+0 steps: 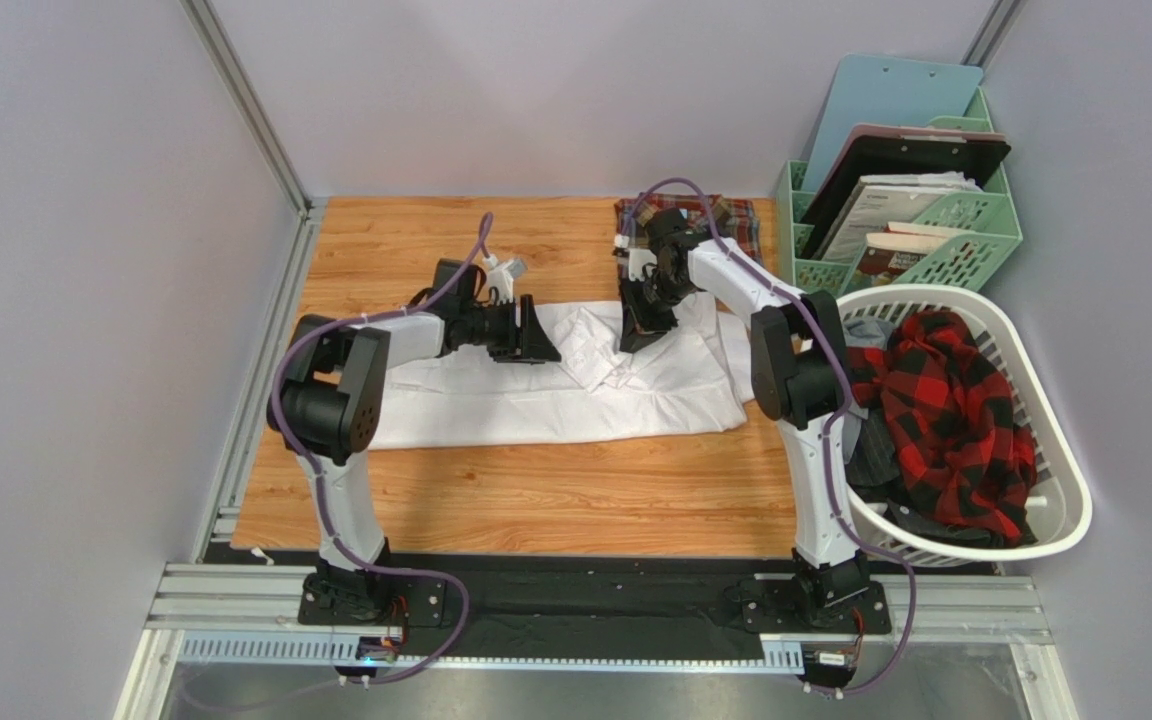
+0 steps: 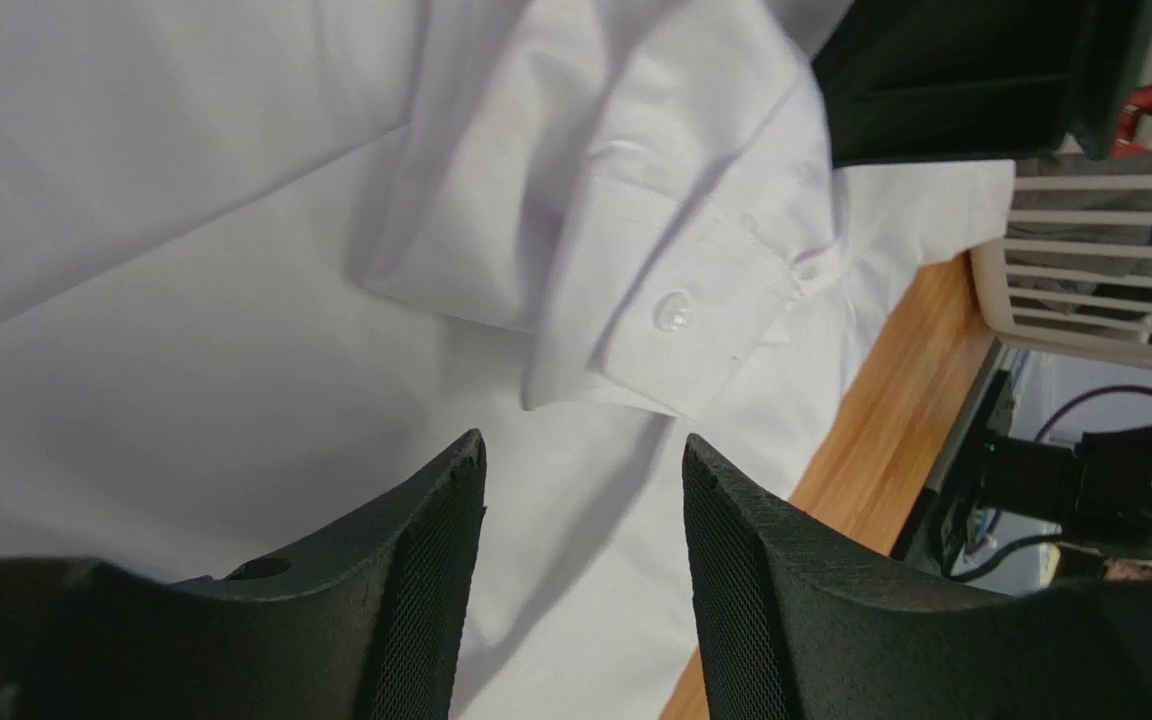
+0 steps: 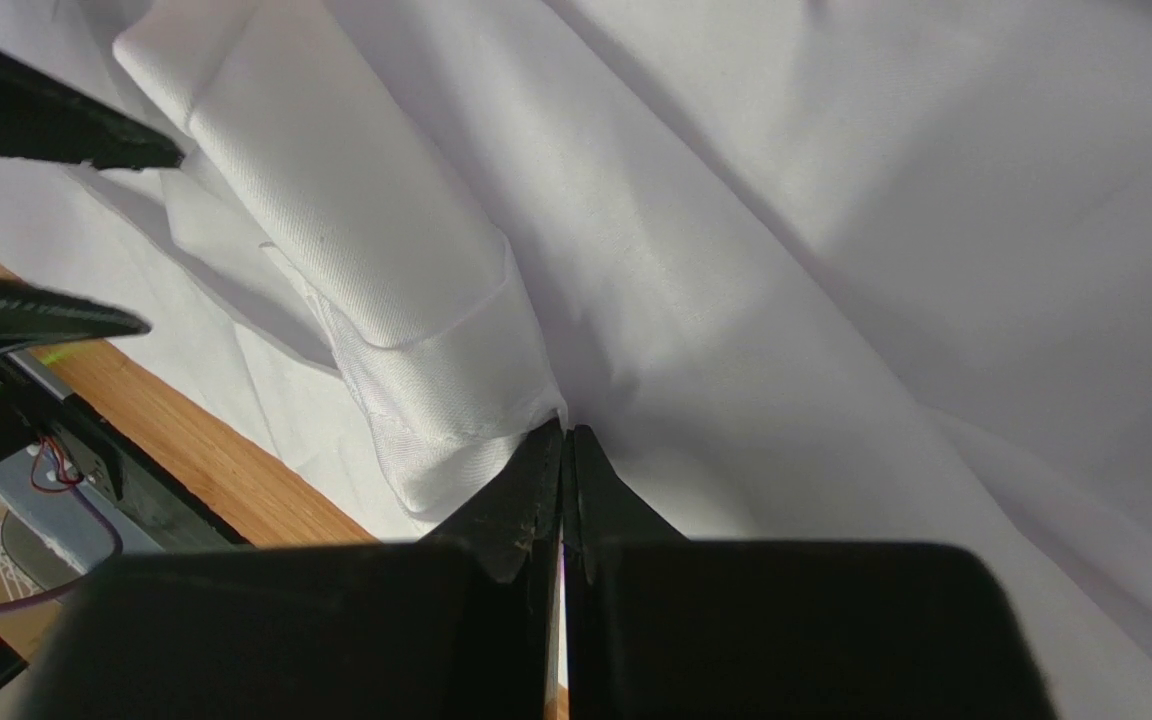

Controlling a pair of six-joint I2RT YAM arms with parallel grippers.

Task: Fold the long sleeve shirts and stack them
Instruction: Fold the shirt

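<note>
The white long sleeve shirt (image 1: 537, 402) lies spread across the middle of the wooden table. Its sleeve is folded over the body, and the buttoned cuff (image 2: 683, 318) lies just ahead of my left gripper (image 2: 582, 444). That gripper (image 1: 543, 347) hovers open over the shirt (image 2: 162, 225) with nothing between its fingers. My right gripper (image 3: 564, 428) is shut, its tips pinching the white cloth (image 3: 838, 225) at the edge of a cuff (image 3: 432, 405). Seen from the top, it (image 1: 636, 336) stands just right of the shirt's middle. The plaid shirt (image 1: 732, 219) lies folded at the back, partly hidden by the right arm.
A white laundry basket (image 1: 1056, 503) with a red and black checked garment (image 1: 958, 405) stands at the right edge. A green desk organizer (image 1: 980, 252) with folders is behind it. Bare wood (image 1: 537, 503) shows in front of the shirt.
</note>
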